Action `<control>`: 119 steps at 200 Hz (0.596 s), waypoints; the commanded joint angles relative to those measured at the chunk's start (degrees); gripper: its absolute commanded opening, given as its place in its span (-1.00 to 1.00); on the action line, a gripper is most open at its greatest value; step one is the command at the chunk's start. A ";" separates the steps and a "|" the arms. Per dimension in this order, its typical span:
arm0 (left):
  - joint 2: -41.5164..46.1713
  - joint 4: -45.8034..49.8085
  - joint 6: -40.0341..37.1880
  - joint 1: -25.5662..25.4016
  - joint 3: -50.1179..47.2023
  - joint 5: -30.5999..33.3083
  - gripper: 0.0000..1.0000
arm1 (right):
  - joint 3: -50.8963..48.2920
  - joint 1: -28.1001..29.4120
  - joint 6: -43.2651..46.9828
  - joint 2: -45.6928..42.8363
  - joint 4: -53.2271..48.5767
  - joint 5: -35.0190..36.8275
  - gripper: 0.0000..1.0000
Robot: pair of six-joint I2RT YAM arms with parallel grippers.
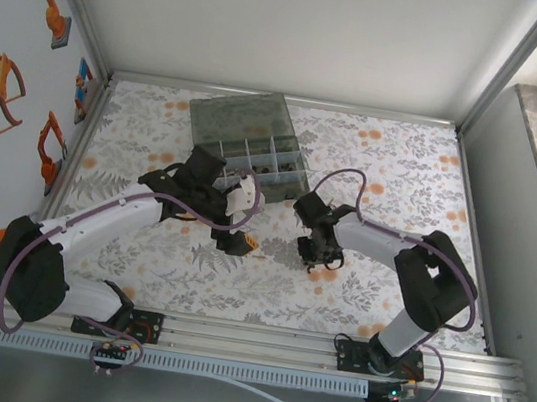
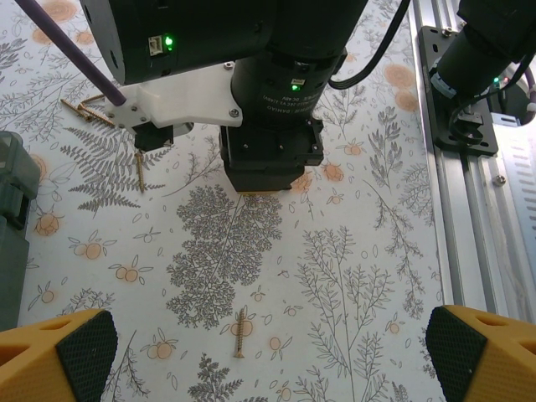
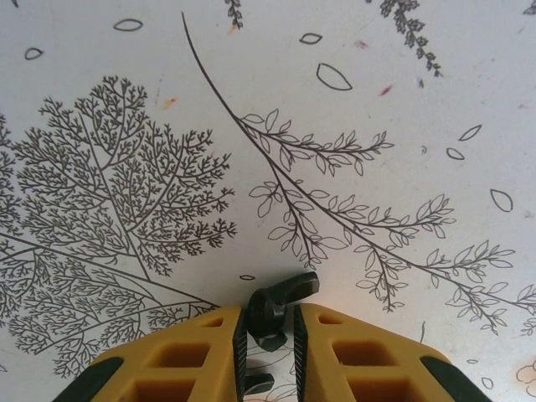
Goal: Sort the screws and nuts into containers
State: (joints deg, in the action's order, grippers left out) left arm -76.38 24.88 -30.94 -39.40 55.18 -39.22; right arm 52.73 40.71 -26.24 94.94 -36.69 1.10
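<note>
Leaf-printed cloth (image 3: 377,100) lies beneath right hand (image 3: 268,322) pinching black winged fastener (image 3: 285,291).

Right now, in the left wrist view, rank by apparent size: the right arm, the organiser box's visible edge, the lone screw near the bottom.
Largest: right arm
Then: organiser box, mostly cut off by the frame, so its true size is unsure
Smallest: screw

The smoky-grey organiser box (image 1: 264,160) sits at twelve o'clock on the floral tablecloth (image 1: 413,182), with its lid (image 1: 239,116) open on the far side of the divided compartments (image 1: 275,170). The left arm (image 1: 104,222) reaches in from eight o'clock, and the orange-tipped left gripper (image 1: 242,243) is near the table's centre. At its three o'clock, a little apart, the right gripper (image 1: 311,256) points down at the cloth.
</note>
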 commanded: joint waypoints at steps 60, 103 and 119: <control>0.52 0.87 -1.11 -0.02 1.27 -1.11 0.95 | 8.24 0.25 2.89 3.97 -0.58 -1.47 -0.72; 1.73 -1.87 0.65 1.99 0.61 -1.09 0.95 | 12.79 -0.35 3.80 3.66 -0.60 -0.93 -0.75; 1.89 -3.64 1.92 2.99 0.39 -0.02 0.95 | 15.60 -0.90 4.51 3.93 -0.56 -1.17 -0.76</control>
State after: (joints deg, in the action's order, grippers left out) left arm -76.01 24.05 -30.65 -37.87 55.18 -39.18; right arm 64.23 40.62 -23.44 99.00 -37.04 0.03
